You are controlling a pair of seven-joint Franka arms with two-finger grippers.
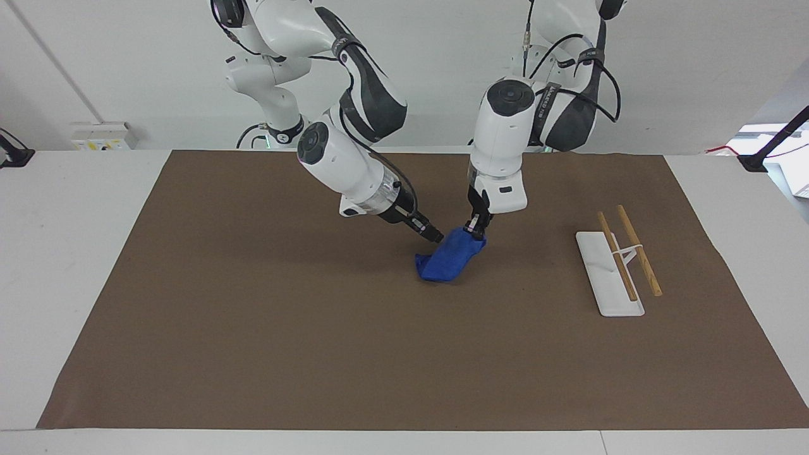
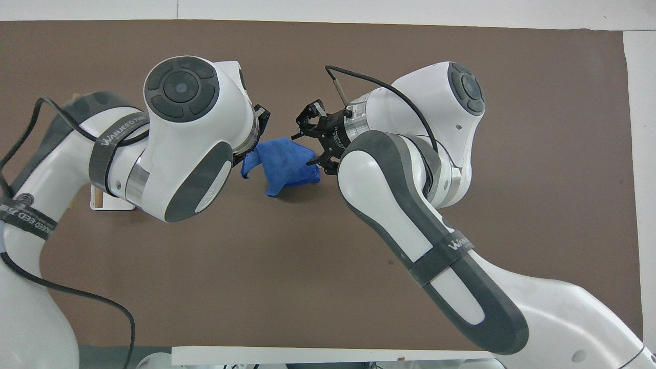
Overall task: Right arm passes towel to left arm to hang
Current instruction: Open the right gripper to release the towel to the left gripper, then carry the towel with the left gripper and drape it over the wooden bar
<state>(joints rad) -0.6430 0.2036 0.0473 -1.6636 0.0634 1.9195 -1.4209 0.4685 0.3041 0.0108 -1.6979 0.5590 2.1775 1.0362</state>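
Facing view: one towel [image 1: 450,262] hangs from left gripper [image 1: 475,229].

The setting was a robotics laboratory. Two large white robot arms with dark grey joint panels [image 1: 354,151] [image 1: 505,139] were mounted beside a white table [image 1: 63,253] covered by a flat brown mat [image 1: 253,328], beneath a plain white wall [image 1: 126,63] with exposed black cables [image 1: 572,57].
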